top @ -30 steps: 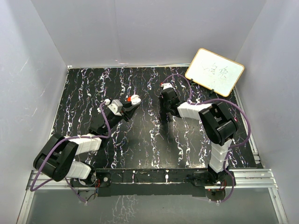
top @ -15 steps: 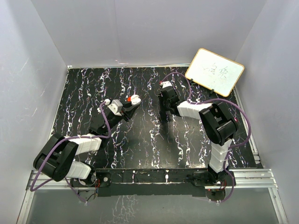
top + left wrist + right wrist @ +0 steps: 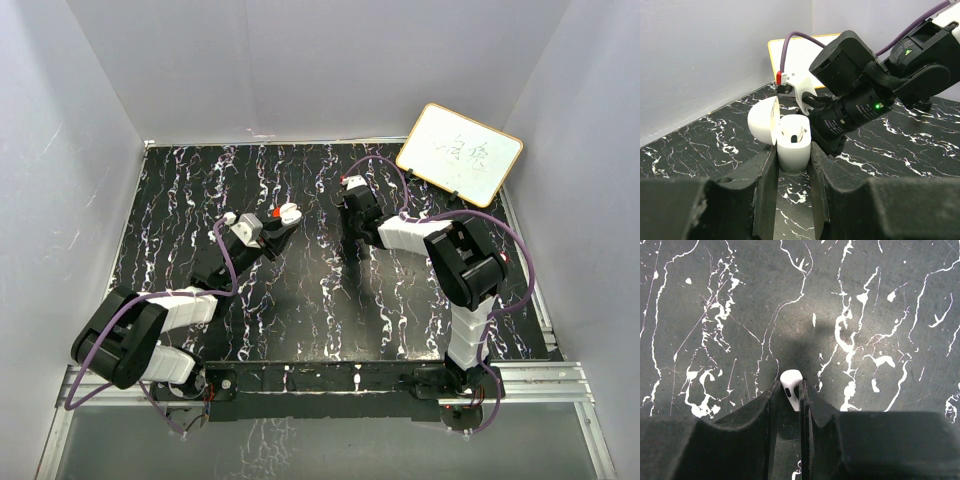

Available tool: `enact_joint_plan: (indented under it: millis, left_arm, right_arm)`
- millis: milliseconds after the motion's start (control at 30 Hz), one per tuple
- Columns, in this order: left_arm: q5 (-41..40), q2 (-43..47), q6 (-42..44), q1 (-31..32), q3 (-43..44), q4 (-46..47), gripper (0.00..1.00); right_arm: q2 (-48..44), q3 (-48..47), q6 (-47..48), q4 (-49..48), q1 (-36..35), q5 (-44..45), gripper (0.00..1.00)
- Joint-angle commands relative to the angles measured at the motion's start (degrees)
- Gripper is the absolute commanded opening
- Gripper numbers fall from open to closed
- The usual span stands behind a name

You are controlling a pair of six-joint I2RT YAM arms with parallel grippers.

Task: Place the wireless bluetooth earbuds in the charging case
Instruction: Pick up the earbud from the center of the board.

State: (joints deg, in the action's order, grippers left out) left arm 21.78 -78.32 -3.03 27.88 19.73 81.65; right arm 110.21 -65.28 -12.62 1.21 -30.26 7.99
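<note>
So the left hand (image 3: 792,155) is clamped around the white charging case (image 3: 791,149), holding it upright between both fingers with the lid (image 3: 763,121) flipped up and hanging off toward 9 o'clock in the left wrist view. There's a dark slot inside the case, but I honestly can't tell if anything's sitting in it. The right hand (image 3: 790,386) is pinching a small white earbud (image 3: 791,382) right at its fingertips, rounded end poking out toward 12 o'clock in the right wrist view. All that's under it is the black marbled bench (image 3: 715,290) and a soft shadow. I can't tell if it's touching the surface. So the earbud isn't over the case. From the top camera the right hand sits at roughly 2 o'clock from the left one, near but apart, and in the left wrist view it's pointing down at the bench just behind the case. A whiteboard (image 3: 460,153) leans at the far right corner.
</note>
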Motion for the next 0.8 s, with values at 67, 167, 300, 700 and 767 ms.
enact_joint_plan:
  millis: [67,167,300,700,767]
  left_arm:
    - [-0.34,1.95,0.64,-0.31,0.3,1.49,0.0]
    - [-0.34,1.86,0.54,-0.28,0.23,1.58,0.0]
    - [-0.34,1.71,0.56,-0.28,0.23,1.65,0.0]
    - [0.05,1.78,0.35,-0.29,0.59,1.21,0.0]
    - [0.38,1.61,0.03,-0.31,0.87,1.09,0.0]
  right_arm:
    - [0.11,-2.84,0.24,-1.13,-0.06,0.53,0.17]
    - [0.0,-2.83,0.23,-1.13,-0.06,0.64,0.14]
    - [-0.25,-2.84,0.31,-1.13,-0.06,1.06,0.05]
    - [-13.86,9.69,-0.12,-18.4,-0.06,0.76,0.0]
    - [-19.8,16.16,-0.12,-28.26,0.02,-1.71,0.0]
